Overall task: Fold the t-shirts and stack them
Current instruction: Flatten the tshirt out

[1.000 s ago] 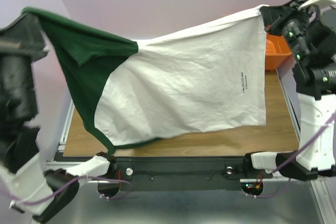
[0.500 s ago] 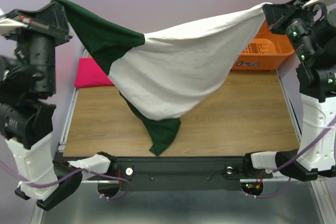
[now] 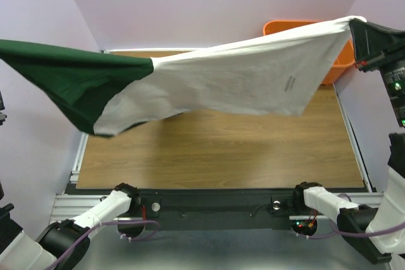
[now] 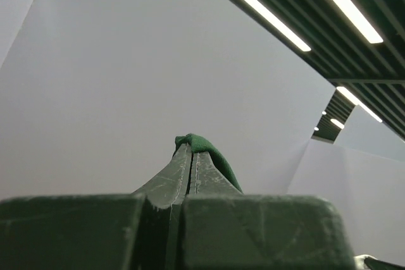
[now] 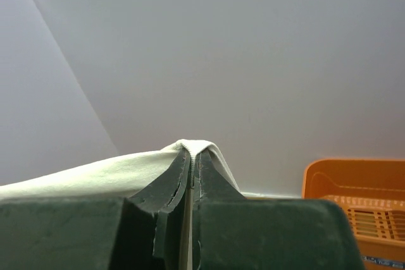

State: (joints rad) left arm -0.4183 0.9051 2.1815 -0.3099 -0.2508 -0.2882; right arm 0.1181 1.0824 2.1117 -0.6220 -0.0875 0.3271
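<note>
Since the white, green-sleeved cotton t-shirt (image 3: 240, 80) sags limp and light between left gripper (image 4: 191, 156), clamped on green sleeve cloth, and right gripper (image 5: 192, 156), clamped on white edge, we judge edge pinches suit.

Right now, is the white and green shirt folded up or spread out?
Spread out. The shirt hangs stretched above the table, left pincer pinching its green end, right pincer its white end.

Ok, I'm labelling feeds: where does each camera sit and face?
Top external: above, behind the arm bases, looking down on table and stretched t-shirt.
Left wrist: tilted up at wall and ceiling lights; left gripper shut on green cloth.
Right wrist: facing the wall; right gripper shut on white cloth.
Shared: orange basket in top external and right wrist.
</note>
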